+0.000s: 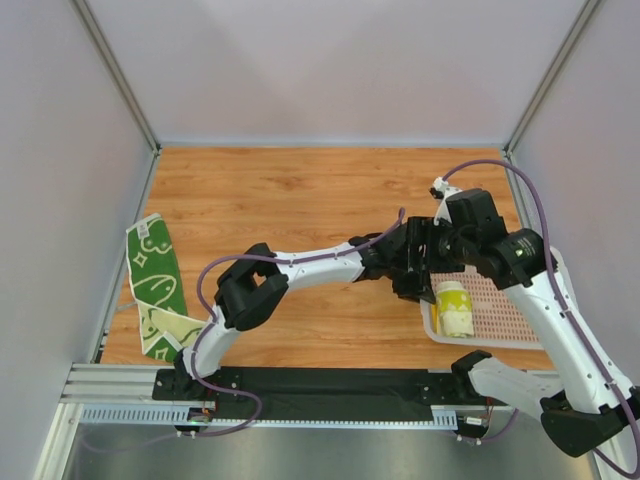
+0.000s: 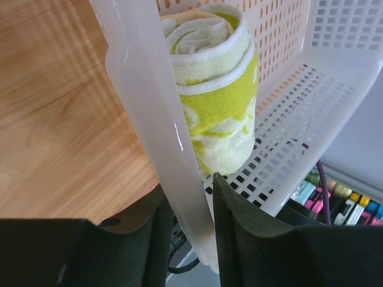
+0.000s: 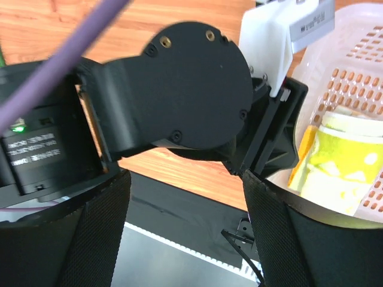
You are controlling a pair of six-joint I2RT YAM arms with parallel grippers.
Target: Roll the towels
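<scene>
Left arm (image 1: 310, 268) and right arm (image 1: 565, 320) showing white shells between black joints, purple cables (image 1: 520, 180) trailing along both, round black wrist plate (image 3: 191, 84) bearing brass screws (image 3: 164, 42), green light (image 3: 18, 127) glowing above a white-lettered label (image 3: 36, 149), black textured fingers (image 3: 90, 239)

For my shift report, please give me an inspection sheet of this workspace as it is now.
Surface: wooden table, no stains seen.
Job's things: pale yellow towel rolled, inside the white perforated basket; dark green towel flat, unrolled, at the table's left edge.
Clutter: nothing seen.
Grippers: left gripper shut on the basket's rim; right gripper open, holding nothing.
Cables: purple cables looping along both arms.
Surroundings: grey walls, metal frame.
</scene>
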